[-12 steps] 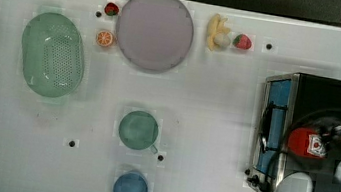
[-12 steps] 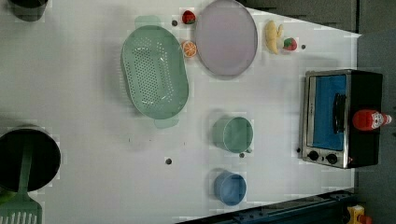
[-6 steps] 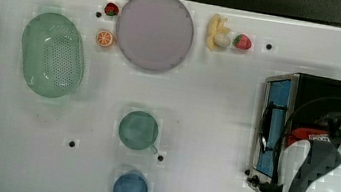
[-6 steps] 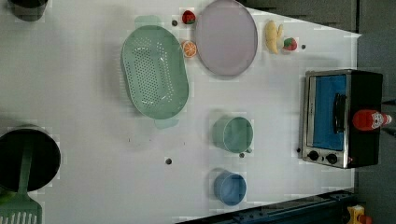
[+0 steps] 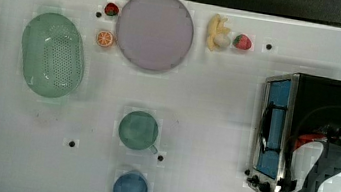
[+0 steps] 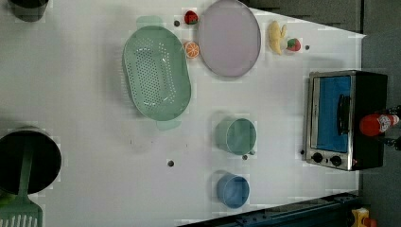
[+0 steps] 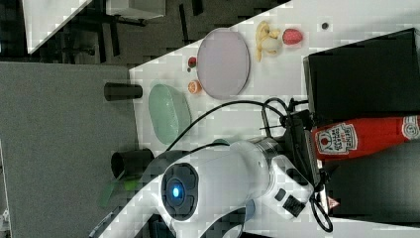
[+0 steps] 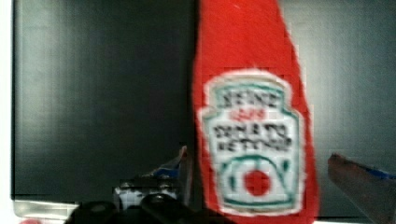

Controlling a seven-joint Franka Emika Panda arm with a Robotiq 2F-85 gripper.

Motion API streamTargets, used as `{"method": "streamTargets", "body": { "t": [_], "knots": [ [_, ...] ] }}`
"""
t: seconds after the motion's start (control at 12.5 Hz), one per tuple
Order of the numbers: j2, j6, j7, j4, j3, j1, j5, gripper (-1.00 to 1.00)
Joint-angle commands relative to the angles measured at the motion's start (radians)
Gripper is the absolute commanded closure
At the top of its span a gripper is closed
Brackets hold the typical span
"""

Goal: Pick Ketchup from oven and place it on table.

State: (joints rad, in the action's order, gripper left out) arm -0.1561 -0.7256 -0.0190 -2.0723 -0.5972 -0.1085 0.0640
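A red body and a white shield label mark the Ketchup (image 8: 254, 140), which lies on its side on the black top of the oven (image 6: 373, 94); in the left view the bottle (image 6: 377, 124) rests near the oven top's back edge. In the wrist view the bottle stands between the two fingertips: one dark fingertip (image 8: 180, 165) sits just beside the label's edge, the other (image 8: 359, 179) sits on the far side, a little apart from the bottle. The gripper (image 8: 268, 175) is spread nearly to its widest, its fingers straddling the bottle's labelled body without clamping it; whether either pad touches the bottle cannot be told.

In the right view, going left to right, come the white arm, then the black gripper body (image 7: 299, 144), then the Ketchup (image 7: 364, 136) stretching away over the oven top. In the top view the arm covers most of the bottle, leaving a red strip (image 5: 311, 137). Beside the oven spreads the white table (image 5: 206, 111).
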Motion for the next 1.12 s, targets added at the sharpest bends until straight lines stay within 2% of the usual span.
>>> {"method": "streamTargets", "body": {
  "t": [0.08, 0.16, 0.4, 0.72, 0.96, 1.04, 1.12],
  "knots": [
    [-0.014, -0.023, 0.017, 0.020, 0.017, -0.006, -0.001, -0.16],
    [-0.015, -0.023, 0.017, 0.024, 0.017, -0.006, -0.001, -0.01],
    [0.047, 0.049, 0.018, 0.100, 0.058, 0.019, -0.001, -0.01],
    [0.154, 0.309, -0.016, 0.160, 0.153, 0.048, -0.001, -0.01],
    [0.248, 0.363, -0.093, 0.142, 0.294, 0.058, -0.007, -0.01],
    [0.269, 0.376, -0.129, 0.106, 0.373, 0.060, -0.007, -0.01],
    [0.277, 0.375, -0.156, 0.082, 0.409, 0.061, -0.007, -0.01]
  ]
}}
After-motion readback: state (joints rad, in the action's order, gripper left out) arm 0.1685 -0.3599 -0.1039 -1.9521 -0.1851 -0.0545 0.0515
